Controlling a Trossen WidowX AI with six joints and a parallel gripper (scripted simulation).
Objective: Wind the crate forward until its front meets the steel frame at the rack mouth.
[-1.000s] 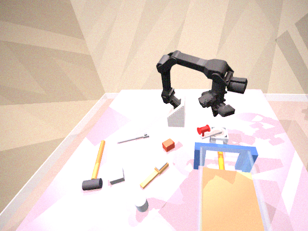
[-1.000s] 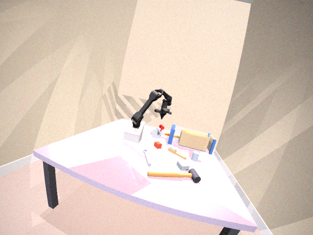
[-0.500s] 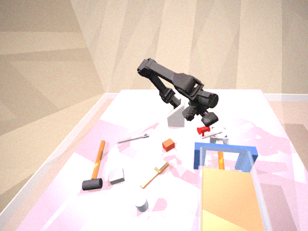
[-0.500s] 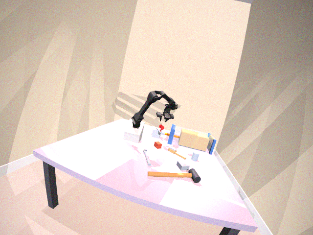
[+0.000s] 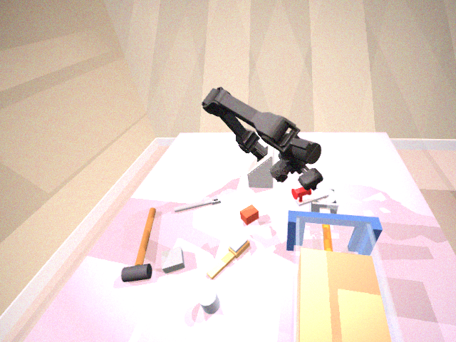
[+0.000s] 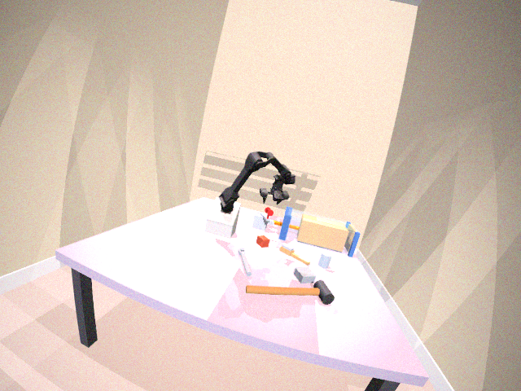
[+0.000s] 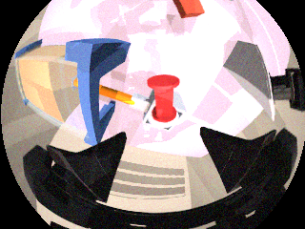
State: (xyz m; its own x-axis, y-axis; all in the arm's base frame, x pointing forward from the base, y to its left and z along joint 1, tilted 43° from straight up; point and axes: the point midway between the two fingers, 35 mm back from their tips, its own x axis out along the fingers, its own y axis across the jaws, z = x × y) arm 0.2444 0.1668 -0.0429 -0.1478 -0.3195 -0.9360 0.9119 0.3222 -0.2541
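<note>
My gripper [image 5: 294, 178] [image 6: 272, 196] [image 7: 163, 134] is open and empty. It hangs just above the red knob of the winch handle [image 5: 300, 192] [image 6: 268, 211] [image 7: 164, 97]. The handle stands on the small grey winch [image 5: 323, 204] [image 6: 260, 221] [image 7: 151, 117]. An orange strap [image 5: 327, 237] [image 7: 114, 93] runs from the winch through the blue steel frame [image 5: 333, 217] [image 6: 285, 221] [image 7: 90, 83] to the tan crate [image 5: 342, 291] [image 6: 321, 233] [image 7: 41, 83]. The crate sits flat behind the frame, with a short length of strap showing between them.
A hammer [image 5: 142, 243] [image 6: 290, 290], a wrench [image 5: 197, 204] [image 6: 243, 261], a red block [image 5: 249, 214] [image 6: 262, 240] [image 7: 189, 4], a grey block [image 5: 172, 259] [image 6: 304, 274], a wooden brush [image 5: 228, 259] [image 6: 294, 254] and a grey cylinder [image 5: 209, 303] lie left of the cubby. The arm's pedestal [image 6: 221, 225] stands behind.
</note>
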